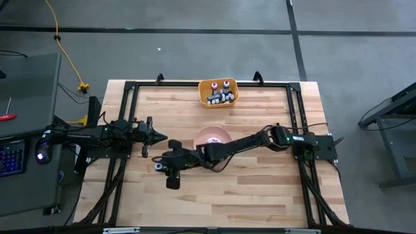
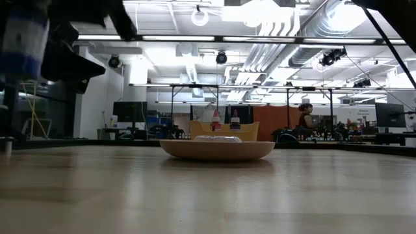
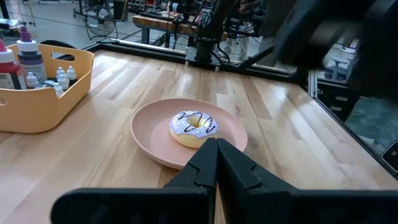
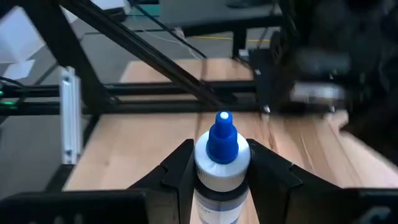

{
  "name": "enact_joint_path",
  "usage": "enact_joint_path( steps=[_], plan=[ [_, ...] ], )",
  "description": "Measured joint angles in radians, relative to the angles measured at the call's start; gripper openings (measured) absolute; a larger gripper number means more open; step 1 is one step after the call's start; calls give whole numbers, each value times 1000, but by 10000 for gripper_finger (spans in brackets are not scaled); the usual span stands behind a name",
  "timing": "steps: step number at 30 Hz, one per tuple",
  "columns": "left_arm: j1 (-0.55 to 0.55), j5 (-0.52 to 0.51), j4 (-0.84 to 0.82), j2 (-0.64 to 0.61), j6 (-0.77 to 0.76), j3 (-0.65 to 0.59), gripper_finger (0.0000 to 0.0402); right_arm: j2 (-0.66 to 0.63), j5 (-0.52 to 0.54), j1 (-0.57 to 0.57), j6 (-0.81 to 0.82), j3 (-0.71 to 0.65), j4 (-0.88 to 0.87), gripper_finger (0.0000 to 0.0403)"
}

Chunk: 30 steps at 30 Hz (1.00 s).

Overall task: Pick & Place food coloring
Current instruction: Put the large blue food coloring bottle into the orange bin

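Note:
My right gripper (image 4: pixel 221 163) reaches across the table toward its left side and is shut on a small white food coloring bottle (image 4: pixel 219 186) with a blue cap (image 4: pixel 222 140). From above, the gripper (image 1: pixel 162 165) sits near-left of the pink plate (image 1: pixel 213 136). The low view shows the bottle (image 2: pixel 23 39) high at the left. Several more bottles (image 1: pixel 220 95) stand in the orange bin (image 1: pixel 203 88) at the far edge. My left gripper (image 3: pixel 216 163) is shut and empty at the table's left side (image 1: pixel 160 138), pointing at the plate. My right gripper pinches the bottle's white body (image 4: pixel 219 177) between its two fingers (image 4: pixel 177 168), one on each side, just below the blue cap. The bottle stands upright across the fingers with its cap pointing up. In the low view it is lifted clear of the table.
The pink plate (image 3: pixel 155 134) holds a white-iced doughnut (image 3: pixel 194 127) in the table's middle. A black frame (image 1: pixel 130 88) runs along the table's edges. Bare wood (image 1: pixel 260 188) lies near and right. A person (image 2: pixel 305 120) sits far behind in the room.

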Motion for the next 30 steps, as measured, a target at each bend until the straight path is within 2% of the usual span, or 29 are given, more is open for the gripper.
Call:
enact_joint_path(
  steps=[7, 11, 15, 20, 25, 30],
  plan=[
    [0, 0, 0, 0, 0, 0, 1, -1, -26, -6, -57, 225, -187, 112],
    [0, 1, 0, 0, 0, 0, 1, -54, -34, -10, -43, 192, -168, 112],
    [0, 1, 0, 0, 0, 0, 1, -93, -88, -18, -20, 191, -194, 112],
    [0, 2, 0, 0, 0, 0, 1, -126, -125, -26, -45, 191, -194, 112],
    [0, 2, 0, 0, 0, 0, 1, -144, -207, -44, -69, 191, -196, 112],
    [0, 2, 0, 0, 0, 0, 1, -170, -209, -76, -135, 192, -190, 112]
  ],
)
